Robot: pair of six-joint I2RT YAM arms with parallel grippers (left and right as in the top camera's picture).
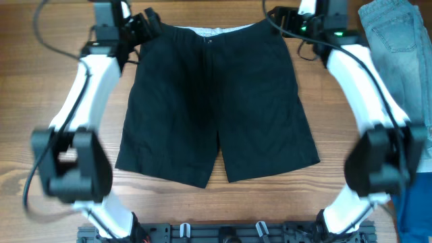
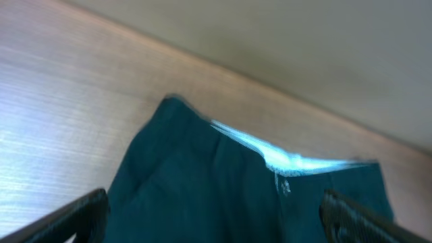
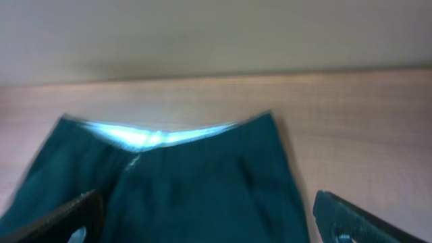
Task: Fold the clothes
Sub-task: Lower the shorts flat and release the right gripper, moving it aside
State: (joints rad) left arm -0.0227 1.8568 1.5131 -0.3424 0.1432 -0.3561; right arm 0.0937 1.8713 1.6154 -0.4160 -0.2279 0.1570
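The black shorts lie flat on the wooden table, with the pale-lined waistband at the far edge and the two legs pointing toward the near edge. My left gripper is at the waistband's left corner. In the left wrist view the gripper is open, its fingers spread wide over the shorts. My right gripper is at the waistband's right corner. In the right wrist view the gripper is also open, above the shorts. Neither gripper holds fabric.
Light blue jeans lie at the far right of the table. A dark blue garment lies at the near right edge. Bare wood lies left of the shorts. The table's far edge runs just beyond the waistband.
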